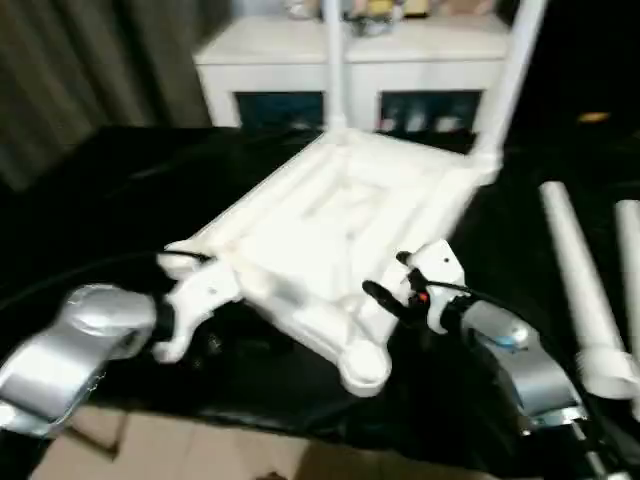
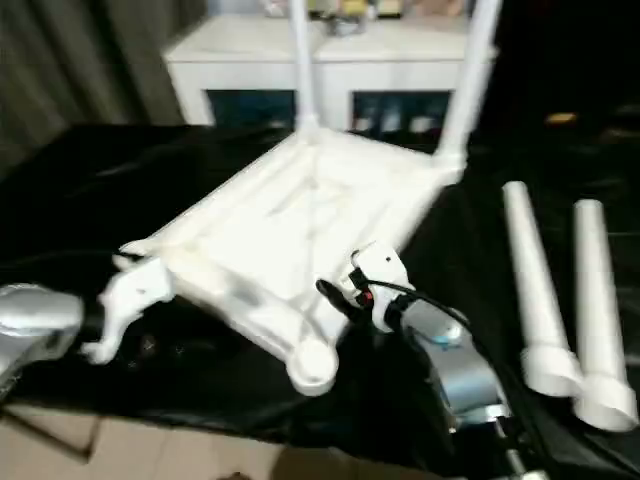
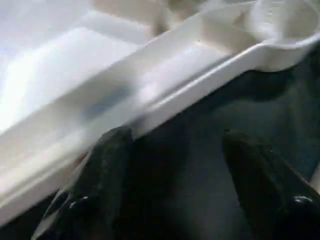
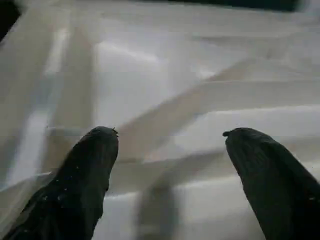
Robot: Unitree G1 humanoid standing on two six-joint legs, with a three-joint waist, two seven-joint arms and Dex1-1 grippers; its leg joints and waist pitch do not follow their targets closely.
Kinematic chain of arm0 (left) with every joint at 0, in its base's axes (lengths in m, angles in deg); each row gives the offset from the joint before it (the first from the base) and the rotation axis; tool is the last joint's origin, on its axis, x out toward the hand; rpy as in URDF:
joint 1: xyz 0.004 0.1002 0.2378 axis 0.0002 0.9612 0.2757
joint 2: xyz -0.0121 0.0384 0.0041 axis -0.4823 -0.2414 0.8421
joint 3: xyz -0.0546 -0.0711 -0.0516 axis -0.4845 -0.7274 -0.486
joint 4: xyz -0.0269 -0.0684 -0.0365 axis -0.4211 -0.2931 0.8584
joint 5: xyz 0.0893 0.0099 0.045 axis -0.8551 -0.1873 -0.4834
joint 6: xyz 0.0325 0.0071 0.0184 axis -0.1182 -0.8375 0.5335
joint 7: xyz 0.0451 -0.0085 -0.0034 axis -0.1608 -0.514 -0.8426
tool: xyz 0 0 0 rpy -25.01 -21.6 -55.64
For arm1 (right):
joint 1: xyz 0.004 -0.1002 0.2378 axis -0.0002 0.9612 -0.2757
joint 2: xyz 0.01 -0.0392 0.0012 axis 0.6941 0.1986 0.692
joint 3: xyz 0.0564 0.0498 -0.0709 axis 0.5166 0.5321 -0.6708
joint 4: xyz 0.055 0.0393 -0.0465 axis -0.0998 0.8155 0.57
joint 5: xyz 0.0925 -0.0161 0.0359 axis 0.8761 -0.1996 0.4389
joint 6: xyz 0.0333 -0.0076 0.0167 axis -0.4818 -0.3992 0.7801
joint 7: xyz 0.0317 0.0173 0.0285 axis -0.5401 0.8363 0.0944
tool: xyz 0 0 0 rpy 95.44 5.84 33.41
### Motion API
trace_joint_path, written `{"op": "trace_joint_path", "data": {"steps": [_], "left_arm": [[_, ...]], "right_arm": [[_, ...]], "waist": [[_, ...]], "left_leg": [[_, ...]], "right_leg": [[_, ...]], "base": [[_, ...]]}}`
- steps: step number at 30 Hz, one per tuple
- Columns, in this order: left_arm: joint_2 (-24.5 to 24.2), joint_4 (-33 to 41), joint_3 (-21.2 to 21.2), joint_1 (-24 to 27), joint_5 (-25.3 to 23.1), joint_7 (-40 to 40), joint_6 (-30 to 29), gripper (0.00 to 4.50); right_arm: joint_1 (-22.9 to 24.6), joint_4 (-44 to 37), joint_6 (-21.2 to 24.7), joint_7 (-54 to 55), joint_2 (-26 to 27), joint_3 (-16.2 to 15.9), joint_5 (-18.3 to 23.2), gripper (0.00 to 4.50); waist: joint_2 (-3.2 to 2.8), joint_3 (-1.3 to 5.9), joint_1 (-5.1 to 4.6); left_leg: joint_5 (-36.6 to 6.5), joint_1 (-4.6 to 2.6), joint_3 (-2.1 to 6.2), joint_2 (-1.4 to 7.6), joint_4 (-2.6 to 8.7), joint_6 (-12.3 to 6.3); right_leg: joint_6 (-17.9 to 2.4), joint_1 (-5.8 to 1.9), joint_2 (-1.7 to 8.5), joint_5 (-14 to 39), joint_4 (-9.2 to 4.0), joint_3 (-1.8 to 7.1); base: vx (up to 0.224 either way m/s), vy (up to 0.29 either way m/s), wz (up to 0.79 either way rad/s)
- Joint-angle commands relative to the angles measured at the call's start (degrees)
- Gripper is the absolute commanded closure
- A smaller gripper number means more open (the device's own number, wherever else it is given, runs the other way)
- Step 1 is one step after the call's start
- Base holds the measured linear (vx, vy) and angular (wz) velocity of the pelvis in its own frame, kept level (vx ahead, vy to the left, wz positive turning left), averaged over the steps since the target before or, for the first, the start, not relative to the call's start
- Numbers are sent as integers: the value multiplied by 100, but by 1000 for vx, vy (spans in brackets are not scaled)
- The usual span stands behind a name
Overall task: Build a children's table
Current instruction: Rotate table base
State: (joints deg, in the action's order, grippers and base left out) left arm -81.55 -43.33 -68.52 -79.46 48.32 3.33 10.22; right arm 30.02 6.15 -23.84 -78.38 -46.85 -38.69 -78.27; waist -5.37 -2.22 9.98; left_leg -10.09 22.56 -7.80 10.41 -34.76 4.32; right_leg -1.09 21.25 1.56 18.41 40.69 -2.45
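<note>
Children's table (image 1: pixel 340 240) lies upside down mid-frame on black-covered surface (image 1: pixel 110 190), ribbed underside up, two legs fitted at its far corners, rising out of the top edge. Two loose legs (image 2: pixel 560 290) lie at right. Left gripper (image 3: pixel 175 165) at near-left rim, fingers apart, holding nothing. Right gripper (image 4: pixel 170 150) over ribs, fingers apart. White cabinet (image 1: pixel 350 70) behind.

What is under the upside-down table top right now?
The table top lies ribbed side up on a black cloth, its near corner socket empty. Two legs stand at its far corners. Anything beneath the top is hidden.
</note>
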Motion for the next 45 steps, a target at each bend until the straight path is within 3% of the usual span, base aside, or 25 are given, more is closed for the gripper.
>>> {"op": "trace_joint_path", "data": {"steps": [1, 2, 3, 4, 5, 6, 7, 9, 10, 13, 15, 17, 18, 19, 20, 22, 23, 27, 28, 33, 34, 35, 36, 40, 45], "left_arm": [[136, -430, 263, -83, -356, -205, 539, 124], [410, -862, 297, -185, -433, -374, 992, 124], [484, -982, 296, -220, -472, -433, 1152, 124], [591, -1176, 301, -277, -531, -505, 1465, 124], [696, -1332, 281, -331, -532, -562, 1753, 124], [774, -1452, 267, -375, -534, -603, 1991, 124], [801, -1518, 286, -409, -526, -552, 2133, 124], [827, -1748, 382, -499, -640, -450, 2403, 124], [818, -1932, 490, -569, -776, -417, 2581, 124], [831, -2445, 712, -751, -1082, -393, 3001, 124], [876, -2914, 858, -930, -1261, -301, 3309, 124], [918, -3417, 975, -1152, -1369, -88, 3584, 124], [918, -3417, 975, -1152, -1369, -88, 3584, 124], [929, -3504, 982, -1211, -1369, -35, 3607, 124], [968, -3667, 994, -1321, -1402, 23, 3705, 124], [1029, -3845, 1023, -1430, -1412, 107, 3792, 124], [1058, -3923, 1036, -1473, -1402, 156, 3818, 124], [1151, -4130, 1011, -1671, -1319, 387, 3783, 124], [1160, -4134, 957, -1712, -1258, 460, 3725, 124], [1196, -4085, 708, -1764, -1016, 555, 3682, 124], [1171, -4061, 698, -1743, -1012, 581, 3715, 124], [1145, -3996, 677, -1703, -974, 623, 3689, 124], [1127, -3948, 658, -1671, -952, 668, 3681, 124], [1023, -3870, 693, -1636, -968, 881, 3889, 124], [1102, -4167, 737, -1766, -924, 1224, 3850, 124]], "right_arm": [[-70, -157, -95, -133, -124, 61, 6, 66], [-101, -161, -24, -92, -165, 176, 54, 66], [-108, -158, -9, -64, -174, 206, 62, 66], [-113, -157, 7, -35, -194, 242, 82, 66], [-87, -196, 34, -49, -203, 272, 115, 66], [-63, -235, 53, -67, -213, 291, 138, 66], [-14, -308, 81, -112, -232, 292, 167, 66], [93, -451, 107, -224, -304, 264, 217, 66], [145, -516, 119, -291, -355, 246, 226, 66], [221, -616, 144, -449, -485, 199, 219, 66], [306, -739, 175, -637, -661, 157, 211, 66], [414, -905, 228, -807, -903, 188, 203, 66], [414, -905, 228, -807, -903, 188, 203, 66], [436, -935, 237, -812, -954, 234, 210, 66], [467, -974, 268, -816, -1024, 319, 245, 66], [520, -1027, 300, -841, -1106, 387, 275, 66], [548, -1054, 307, -856, -1144, 407, 281, 66], [632, -1207, 434, -869, -1256, 489, 336, 66], [652, -1276, 475, -874, -1268, 483, 337, 66], [677, -1492, 606, -858, -1219, 364, 367, 66], [679, -1526, 624, -852, -1194, 344, 368, 66], [683, -1544, 630, -832, -1159, 335, 372, 66], [688, -1551, 632, -819, -1130, 335, 373, 66], [709, -1539, 632, -789, -1090, 306, 362, 66], [665, -1542, 674, -802, -1069, 255, 347, 66]], "waist": [[16, 373, -135], [-1, 408, -128], [-8, 398, -138], [-16, 401, -197], [-17, 415, -231], [-103, 405, -273], [-70, 394, -294], [-85, 360, -374], [-67, 349, -436], [-69, 335, -498], [-100, 342, -518], [-219, 320, -532], [-145, 310, -538], [-212, 312, -535], [-197, 308, -540], [-249, 316, -562], [-224, 316, -569], [-243, 342, -629], [-210, 341, -674], [-247, 356, -733], [-367, 359, -756], [-369, 356, -764], [-319, 360, -784], [-362, 379, -806], [-396, 378, -816]], "left_leg": [[83, -176, 72, 329, 179, -378], [50, -55, 69, 272, 192, -253], [-70, -40, 77, 268, 207, -200], [-509, -69, 88, 275, 250, 11], [-545, -70, 93, 286, 269, 60], [-666, -78, 115, 286, 296, 105], [-804, -107, 112, 306, 318, 130], [-998, -91, 109, 298, 363, 183], [-1144, -80, 90, 271, 372, 134], [-1125, -71, 74, 261, 371, 34], [-1118, -83, 65, 271, 359, 19], [-1292, -95, 71, 272, 362, 19], [-1321, -99, 55, 274, 370, -24], [-1338, -109, 56, 271, 360, -26], [-1340, -98, 45, 265, 361, -72], [-1224, -95, 41, 259, 345, -121], [-1161, -80, 36, 255, 344, -160], [-1046, -68, 38, 257, 337, -258], [-1076, -83, 32, 262, 340, -293], [-1030, -75, 43, 269, 343, -376], [-1073, -73, 62, 275, 344, -356], [-1108, -75, 61, 275, 352, -351], [-1087, -60, 56, 260, 346, -359], [-734, -48, 50, 234, 319, -612], [-770, -71, 45, 255, 326, -649]], "right_leg": [[-886, -111, 426, -1946, -514, 319], [-773, -212, 479, -2292, -468, 307], [-706, -208, 480, -2237, -509, 284], [-618, -221, 501, -2013, -557, 268], [-617, -241, 512, -2015, -552, 267], [-620, -232, 520, -1917, -577, 247], [-629, -218, 519, -1794, -621, 243], [-692, -229, 545, -1602, -648, 262], [-710, -280, 583, -1328, -690, 286], [-684, -270, 580, -1007, -755, 298], [-729, -265, 598, -886, -770, 311], [-799, -258, 603, -581, -790, 318], [-816, -256, 602, -442, -823, 326], [-846, -241, 614, -382, -807, 327], [-856, -243, 626, -152, -833, 330], [-864, -235, 615, -26, -849, 333], [-842, -244, 608, -1, -863, 331], [-857, -243, 612, -81, -847, 314], [-871, -229, 595, -83, -864, 311], [-934, -236, 605, -249, -842, 294], [-959, -234, 610, -398, -822, 290], [-967, -234, 608, -449, -832, 283], [-1003, -260, 607, -618, -819, 279], [-1023, -273, 631, -944, -801, 246], [-1018, -258, 631, -947, -797, 236]], "base": [[0, 0, 0], [0, 0, 0], [0, 0, 0], [-21, 54, -5], [-31, 55, -4], [-31, 55, -4], [-32, 54, -3], [0, 0, 0], [0, 0, 0], [0, 0, 0], [0, 0, 0], [0, 0, 0], [0, 0, 0], [0, 0, 0], [0, 0, 0], [0, 0, 0], [0, 0, 0], [0, 0, 0], [0, 0, 0], [0, 0, 0], [0, 0, 0], [0, 0, 0], [0, 0, 0], [0, 0, 0], [0, 0, 0]]}}
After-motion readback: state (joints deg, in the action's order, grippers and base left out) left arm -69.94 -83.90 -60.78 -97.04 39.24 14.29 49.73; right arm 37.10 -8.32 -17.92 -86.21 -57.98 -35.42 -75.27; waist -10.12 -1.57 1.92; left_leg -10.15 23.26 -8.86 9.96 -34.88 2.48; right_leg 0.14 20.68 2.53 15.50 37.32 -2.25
